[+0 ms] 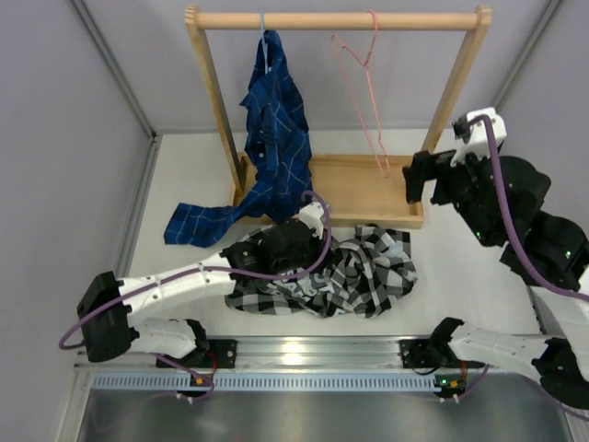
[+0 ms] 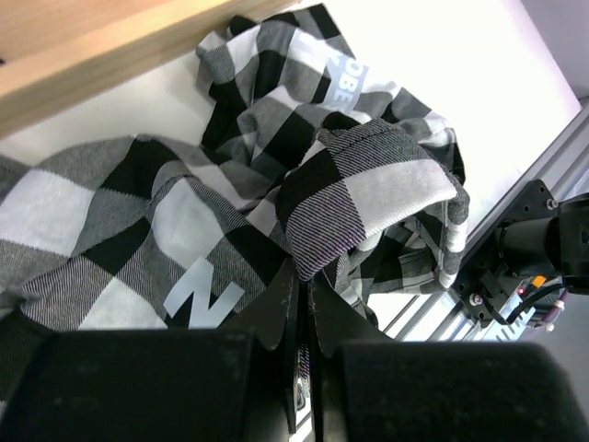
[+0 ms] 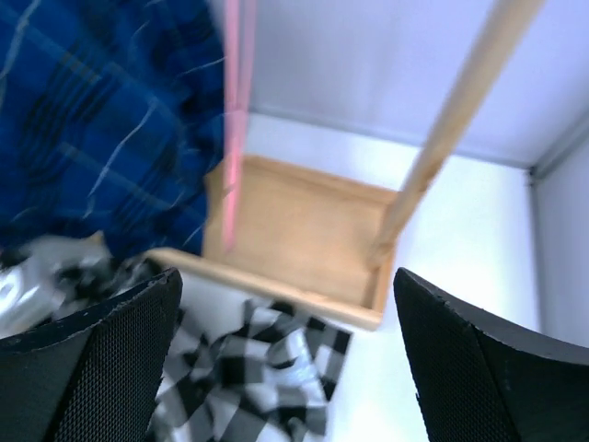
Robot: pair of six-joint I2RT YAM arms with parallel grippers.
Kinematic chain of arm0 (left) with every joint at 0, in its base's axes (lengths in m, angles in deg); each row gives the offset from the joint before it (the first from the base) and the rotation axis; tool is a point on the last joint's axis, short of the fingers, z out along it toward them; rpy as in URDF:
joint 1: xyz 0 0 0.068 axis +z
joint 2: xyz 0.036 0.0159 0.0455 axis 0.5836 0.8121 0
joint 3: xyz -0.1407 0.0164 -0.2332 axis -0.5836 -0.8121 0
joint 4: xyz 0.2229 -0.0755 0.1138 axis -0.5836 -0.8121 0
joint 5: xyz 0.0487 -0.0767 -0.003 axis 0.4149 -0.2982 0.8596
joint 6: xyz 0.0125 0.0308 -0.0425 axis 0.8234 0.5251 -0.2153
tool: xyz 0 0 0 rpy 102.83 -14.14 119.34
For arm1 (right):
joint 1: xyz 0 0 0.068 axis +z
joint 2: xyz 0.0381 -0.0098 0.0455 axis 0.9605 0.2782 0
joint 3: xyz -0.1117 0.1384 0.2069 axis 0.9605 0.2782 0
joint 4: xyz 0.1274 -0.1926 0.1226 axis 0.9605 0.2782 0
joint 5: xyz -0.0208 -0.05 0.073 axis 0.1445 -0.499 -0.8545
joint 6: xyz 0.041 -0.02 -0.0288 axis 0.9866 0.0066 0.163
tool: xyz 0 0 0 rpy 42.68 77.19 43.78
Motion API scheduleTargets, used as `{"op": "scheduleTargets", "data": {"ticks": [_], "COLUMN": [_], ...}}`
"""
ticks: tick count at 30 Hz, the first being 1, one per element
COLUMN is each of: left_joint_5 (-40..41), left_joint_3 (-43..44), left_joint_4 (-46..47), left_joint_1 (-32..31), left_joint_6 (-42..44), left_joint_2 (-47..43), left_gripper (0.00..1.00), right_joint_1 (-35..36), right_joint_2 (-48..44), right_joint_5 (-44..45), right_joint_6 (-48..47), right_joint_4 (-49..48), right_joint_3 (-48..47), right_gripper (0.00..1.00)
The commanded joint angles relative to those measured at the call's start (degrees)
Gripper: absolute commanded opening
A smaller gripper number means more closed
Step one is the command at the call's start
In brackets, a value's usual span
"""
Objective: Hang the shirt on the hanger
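The buffalo-check shirt [image 1: 331, 272] lay crumpled on the desk toward its near edge, just in front of the wooden rack's base tray [image 1: 368, 189], with its pale lettering partly showing in the left wrist view. None of it was on the hanger.

My left hand [image 1: 283, 247] was over the shirt's middle, its jaws shut tight. In the wrist view a raised fold of check cloth ran right into the tips [image 2: 299, 295], so I judged it had a pinch of the fabric.

The pink wire hanger [image 1: 368, 92] hung bare from the rack's top rail [image 1: 340, 18], at the right side. My right hand [image 1: 419, 175] was up beside the rack's right post, near the hanger's lower end, spread wide and holding nothing. Its own camera showed the hanger only as a pink blur [image 3: 235, 110].

A dark blue grid shirt [image 1: 271, 120] hung from the rail's left side, its tail trailing onto the desk.

By my reckoning the job was barely begun: a hold on the shirt at most. The hanger had yet to be taken and fed through the neck and shoulders.
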Motion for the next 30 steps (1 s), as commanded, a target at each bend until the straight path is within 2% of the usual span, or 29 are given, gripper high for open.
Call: {"op": "scheduleTargets", "data": {"ticks": [1,7,12,15,16,19,21,22,24,30], "left_joint_5": [1.0,0.0,-0.9,-0.9,-0.9,-1.4,-1.5,-1.7,-2.4,-2.8], "left_joint_3": [-0.7,0.5,0.2,-0.2,-0.2,-0.4,-0.5,-0.6,-0.5,-1.2], "left_joint_4": [-0.4,-0.4,-0.4,-0.3,-0.3,-0.3,-0.3,-0.4,-0.3,0.1], "left_joint_1": [-0.1,-0.1,-0.1,-0.1,-0.1,-0.1,-0.1,-0.1,-0.1,-0.1], "left_joint_6": [-3.2,-3.9,-4.6,-4.9,-4.9,-5.2,-5.0,-4.9,-4.6,-5.4], "left_joint_2": [-0.7,2.9,4.3,4.9,5.2,5.4,5.4,5.6,6.0,6.6], "left_gripper": [0.0,0.0,0.0,0.0,0.0,0.0,0.0,0.0,0.0,0.0], "right_joint_1": [-6.5,-13.4,-15.9,-16.6,-16.7,-16.9,-16.9,-17.0,-17.0,-17.7], "right_joint_2": [8.1,20.9,28.3,31.7,32.2,32.6,32.2,32.1,31.6,32.4], "right_joint_5": [5.3,-12.4,-17.3,-18.9,-18.4,-17.3,-17.7,-18.0,-17.8,-17.9], "right_joint_6": [-6.7,-7.2,-5.7,-6.0,-6.4,-6.8,-6.8,-6.8,-6.8,-6.8], "right_joint_4": [2.8,2.9,2.7,2.9,2.9,2.8,2.8,2.8,2.7,2.7], "right_joint_3": [-6.8,-20.1,-27.1,-27.7,-27.5,-25.8,-25.0,-24.9,-24.6,-22.7], "right_gripper": [0.92,0.88,0.85,0.75,0.64,0.45,0.42,0.33,0.29,0.27]}}
